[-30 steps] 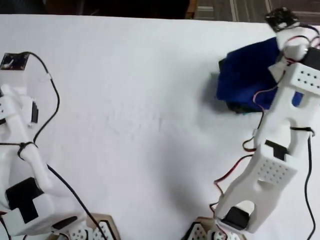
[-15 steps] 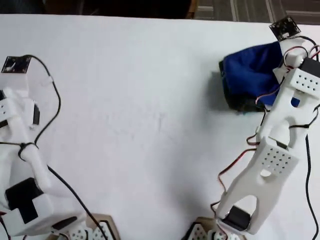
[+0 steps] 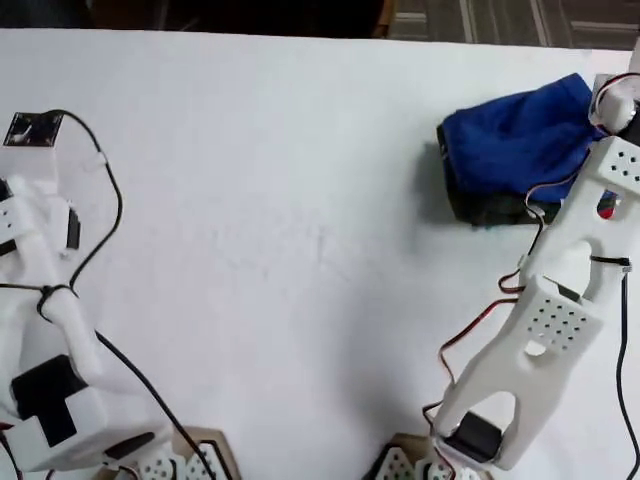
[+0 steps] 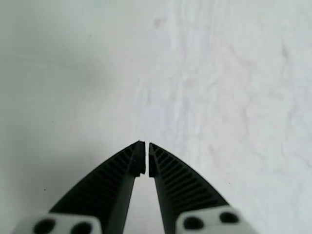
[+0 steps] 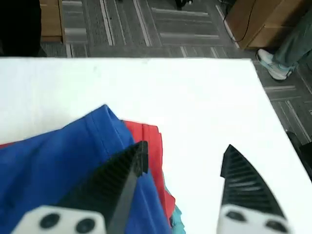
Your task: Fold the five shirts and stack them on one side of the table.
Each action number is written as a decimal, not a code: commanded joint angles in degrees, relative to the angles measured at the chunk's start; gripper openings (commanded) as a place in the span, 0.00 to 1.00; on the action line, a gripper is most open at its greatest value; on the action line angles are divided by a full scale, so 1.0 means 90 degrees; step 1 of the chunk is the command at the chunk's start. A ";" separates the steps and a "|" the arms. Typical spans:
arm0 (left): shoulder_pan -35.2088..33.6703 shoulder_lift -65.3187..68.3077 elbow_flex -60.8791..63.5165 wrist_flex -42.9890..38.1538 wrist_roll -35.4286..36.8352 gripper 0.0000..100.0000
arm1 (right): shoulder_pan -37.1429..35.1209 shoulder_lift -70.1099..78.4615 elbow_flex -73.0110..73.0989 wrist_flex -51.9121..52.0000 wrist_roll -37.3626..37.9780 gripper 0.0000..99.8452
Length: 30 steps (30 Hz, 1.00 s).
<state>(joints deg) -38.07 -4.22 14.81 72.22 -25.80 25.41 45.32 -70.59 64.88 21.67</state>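
Note:
A pile of folded shirts lies at the table's far right, a blue shirt on top, red and teal edges showing under it, a dark layer at the bottom. My right gripper hangs open just over the pile's corner, one finger above the blue cloth, the other above bare table, nothing between them. The right arm stretches along the right edge. My left gripper is shut and empty above bare white table at the left, on the left arm.
The white table has open room across its middle. Its far edge and right corner drop to grey carpet. A brown cabinet stands on the floor beyond. Black cables loop near the left arm.
The right arm has drawn back toward the table's right edge, off the blue shirt, so more of the pile's top shows. The left arm has kept still.

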 commanded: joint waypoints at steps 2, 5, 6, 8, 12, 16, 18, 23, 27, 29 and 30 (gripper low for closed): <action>-0.0029 -0.0361 -0.0083 -0.0088 0.0020 0.05 | -0.0298 -0.0239 -0.0039 -0.0132 -0.0068 0.20; -0.0029 -0.0361 -0.0083 -0.0088 0.0020 0.05 | -0.0581 -0.0239 0.0371 -0.0142 -0.0059 0.07; -0.0029 -0.0361 -0.0083 -0.0088 0.0020 0.05 | -0.0640 -0.0239 0.0449 -0.0132 0.0000 0.04; -0.0029 -0.0371 -0.0093 -0.0088 0.0010 0.05 | -0.0640 -0.0239 0.0654 -0.0063 0.0449 0.04; -0.0029 -0.0371 -0.0308 -0.0059 0.0010 0.05 | -0.0386 -0.0239 0.1397 -0.0034 0.1319 0.06; -0.0029 -0.0371 -0.0503 -0.0039 -0.0020 0.05 | 0.0024 -0.0239 0.2100 -0.0288 0.1924 0.05; -0.0029 -0.0371 -0.0532 -0.0039 -0.0020 0.05 | 0.0220 -0.0239 0.2315 -0.0376 0.1973 0.05; 0.0078 -0.0361 -0.0513 -0.0049 -0.0020 0.05 | 0.0288 -0.0386 0.1993 -0.0239 0.1954 0.06; 0.0195 -0.0361 -0.0484 -0.0039 -0.0020 0.05 | -0.0093 -0.0689 0.1201 0.0259 0.1944 0.06; 0.0225 -0.0371 -0.0532 0.0000 0.0010 0.05 | -0.0220 -0.0884 0.0733 0.0552 0.1866 0.06; 0.0234 -0.0391 -0.0581 0.0117 0.0010 0.05 | -0.0259 -0.0991 0.0498 0.0757 0.1670 0.06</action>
<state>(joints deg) -37.01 -4.22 12.62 72.22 -25.80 24.62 44.18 -58.90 67.96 38.90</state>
